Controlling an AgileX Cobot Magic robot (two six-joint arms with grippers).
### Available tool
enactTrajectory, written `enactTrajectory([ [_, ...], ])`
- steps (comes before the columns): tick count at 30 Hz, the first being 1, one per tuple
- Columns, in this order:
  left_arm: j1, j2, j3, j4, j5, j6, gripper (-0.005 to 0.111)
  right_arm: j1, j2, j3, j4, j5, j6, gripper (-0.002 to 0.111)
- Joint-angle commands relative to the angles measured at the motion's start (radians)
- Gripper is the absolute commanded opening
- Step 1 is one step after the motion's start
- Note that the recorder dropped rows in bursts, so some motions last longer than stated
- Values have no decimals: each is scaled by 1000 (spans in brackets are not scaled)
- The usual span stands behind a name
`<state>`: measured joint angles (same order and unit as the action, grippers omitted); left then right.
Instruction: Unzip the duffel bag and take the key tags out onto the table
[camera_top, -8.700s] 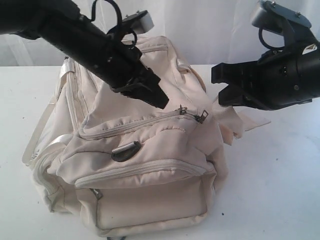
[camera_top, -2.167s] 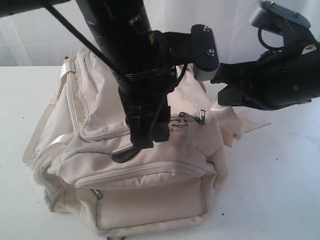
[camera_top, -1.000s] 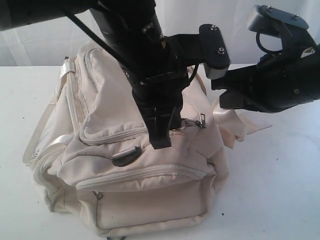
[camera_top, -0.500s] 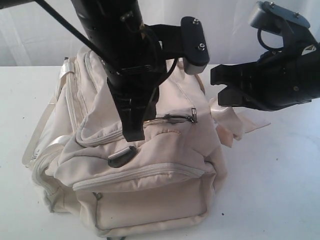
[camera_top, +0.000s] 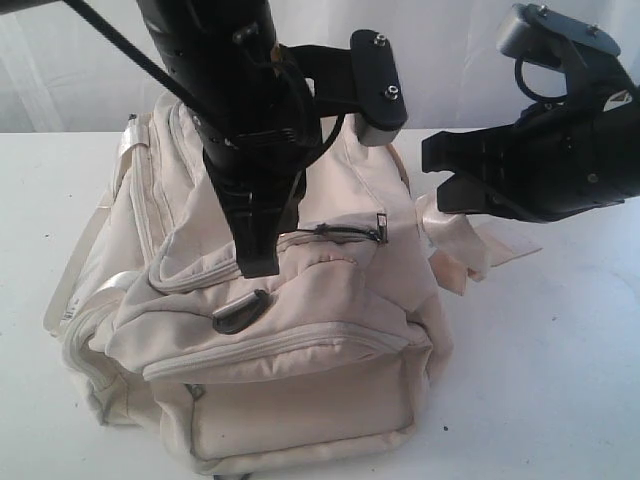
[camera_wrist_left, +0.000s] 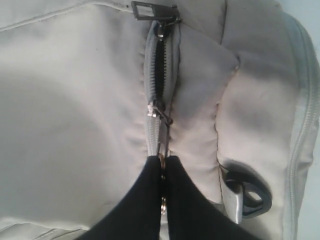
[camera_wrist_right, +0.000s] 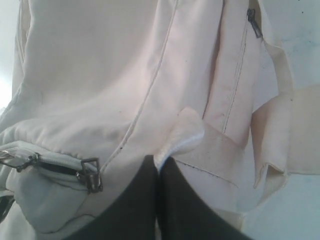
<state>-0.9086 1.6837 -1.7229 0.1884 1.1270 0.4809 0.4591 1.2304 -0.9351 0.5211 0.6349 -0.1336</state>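
Note:
The cream duffel bag (camera_top: 300, 340) stands on the white table (camera_top: 550, 350). My left gripper (camera_top: 258, 262) points down at its upper pocket and is shut on the metal ring of a zip pull (camera_wrist_left: 162, 161). Behind that pull the pocket zip (camera_wrist_left: 159, 70) gapes a little, with dark lining showing. At the bag's right end my right gripper (camera_wrist_right: 159, 162) is shut on a fold of cream fabric (camera_wrist_right: 182, 131), seen in the exterior view too, right gripper (camera_top: 447, 185). A black D-ring (camera_top: 240, 312) lies just below the left fingers. The key tags are hidden.
A shiny webbing strap (camera_top: 75, 270) trails off the bag's left side. A crumpled pale strap and a flat pale piece (camera_top: 505, 245) lie on the table by the right gripper. A white curtain closes the back. A second zip pull (camera_wrist_right: 91, 175) hangs near the right fingers.
My left gripper has moved left along the pocket with the zip pull in it, and a dark gap has opened in the zip. The bag top shifted slightly left. The right gripper held still.

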Motion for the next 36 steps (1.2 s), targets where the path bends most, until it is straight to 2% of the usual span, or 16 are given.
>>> enactTrajectory([
  [1,2,-20,28,28,94,-23,0,-1,-12,-9,-9,-21,-1,0],
  [7,2,-20,37,-21,90,-40,0,-1,-12,-9,-9,-21,-1,0],
  [11,5,-20,37,4,94,-40,0,-1,-12,-9,-56,-21,-1,0],
  [15,45,-33,55,-42,94,-43,0,-1,-12,-9,-65,-23,-1,0],
  [22,118,-107,184,-117,94,-37,0,-1,-12,-9,-103,-21,-1,0],
  [31,194,-227,356,-106,94,-35,0,-1,-12,-9,-105,-24,-1,0],
  [34,230,-268,419,-106,93,-35,0,-1,-12,-9,-97,-34,-71,0],
  [36,247,-296,456,-107,40,-35,0,-1,-12,-9,-83,-38,-114,1],
])
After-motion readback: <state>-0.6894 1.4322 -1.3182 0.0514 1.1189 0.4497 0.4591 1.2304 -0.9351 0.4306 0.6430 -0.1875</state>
